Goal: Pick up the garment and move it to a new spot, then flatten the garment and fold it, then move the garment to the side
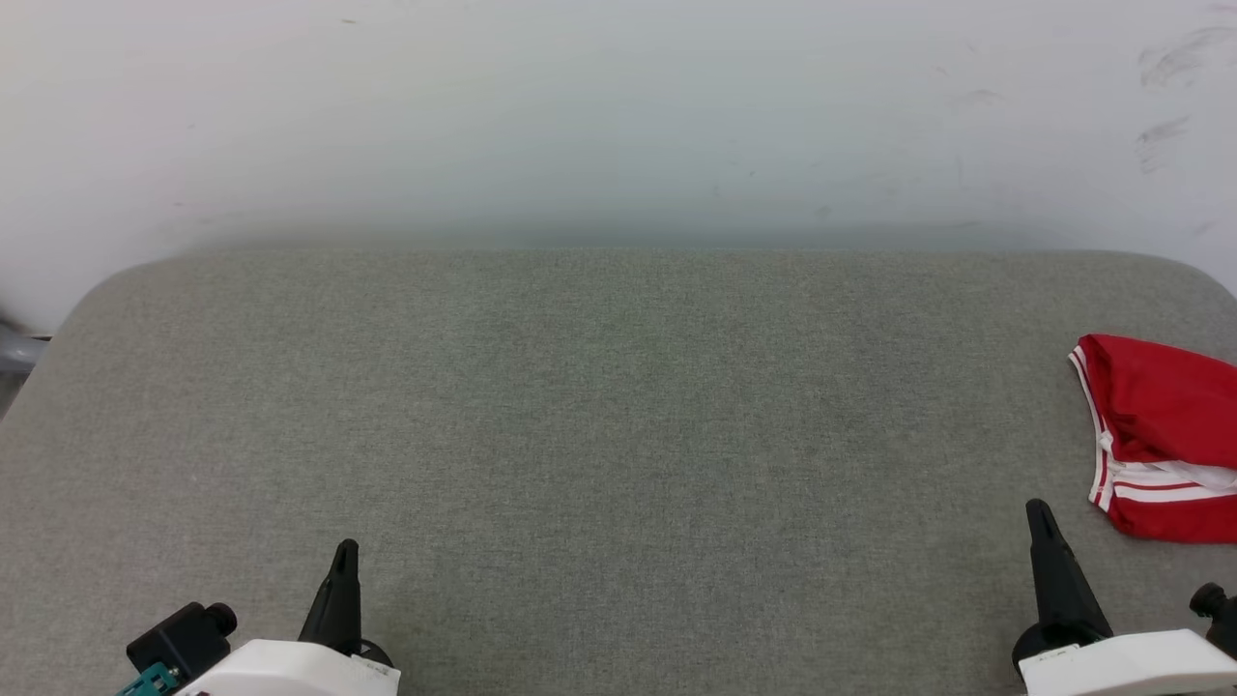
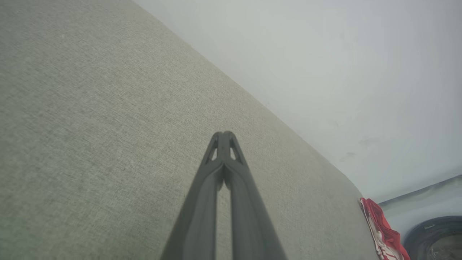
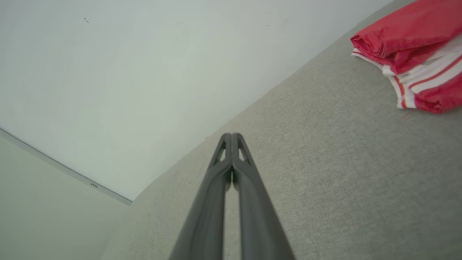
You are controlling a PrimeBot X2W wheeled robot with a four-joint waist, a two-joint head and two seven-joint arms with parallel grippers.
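We are looking down on a grey padded table [image 1: 618, 416]. The shirt [image 1: 1160, 425], red with white striped trim, is lying bundled at the table's right edge, and the head view is cutting part of it off, so we cannot tell its long axis. Our right gripper [image 1: 1039, 510] is hovering near it, fingers pressed together and empty; the shirt is lying ahead and to its right. Our left gripper [image 1: 345, 551], likewise closed and empty, is sitting well apart. We are judging the right arm nearer.

White wrist housings [image 1: 1131, 662], slim dark tapered fingers [image 2: 245, 209]
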